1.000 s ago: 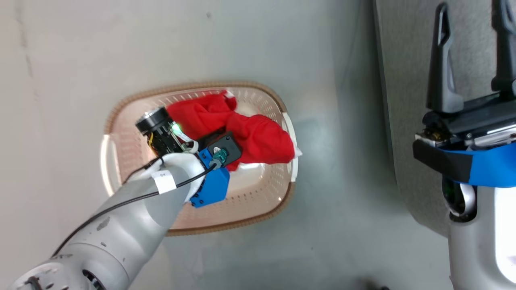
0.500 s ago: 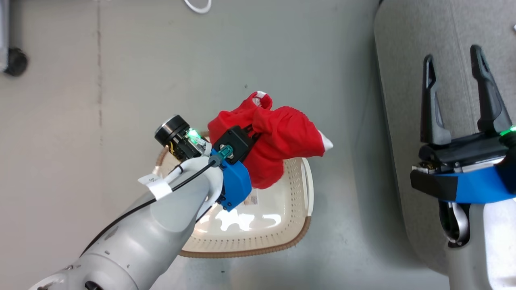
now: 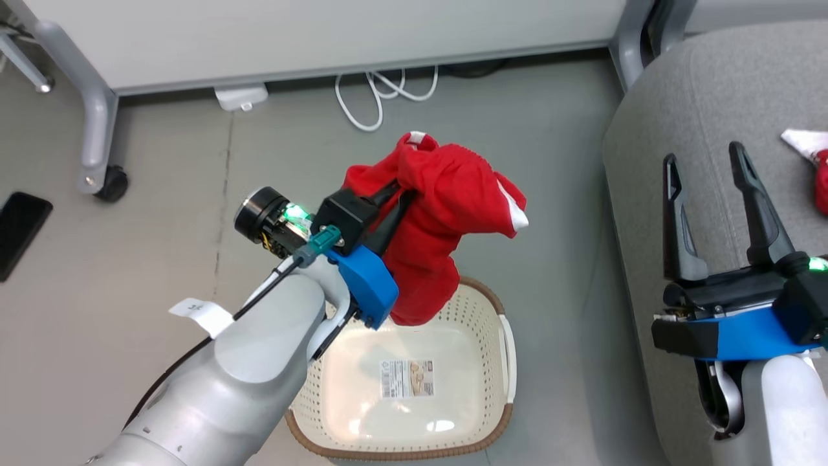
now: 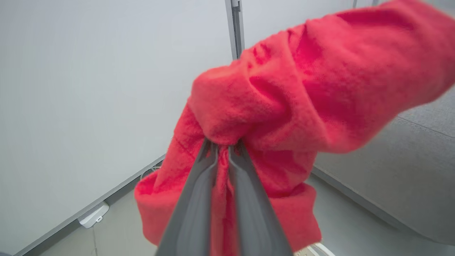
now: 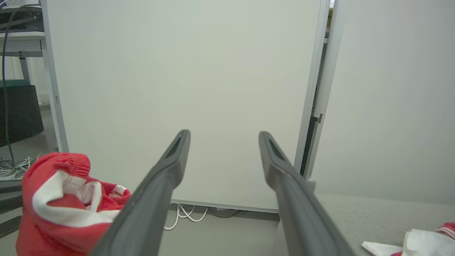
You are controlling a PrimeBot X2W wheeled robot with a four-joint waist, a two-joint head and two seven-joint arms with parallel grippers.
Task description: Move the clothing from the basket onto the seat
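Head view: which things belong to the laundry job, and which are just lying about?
Job: red garment, clamped in the left gripper; basket; seat; second garment on the seat.
Lying about: white cable; flat black device on the floor; wheeled frame leg.

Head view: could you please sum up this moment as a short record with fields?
left hand: shut on the red garment, which hangs above the far rim of the basket
right hand: open, holding nothing, over the seat
basket: on the floor; label sticker shows on its bare bottom; near-left part hidden by the left arm
seat: at the robot's right; a second garment, red and white, lies on it
stage: red garment in the air, not yet on the seat
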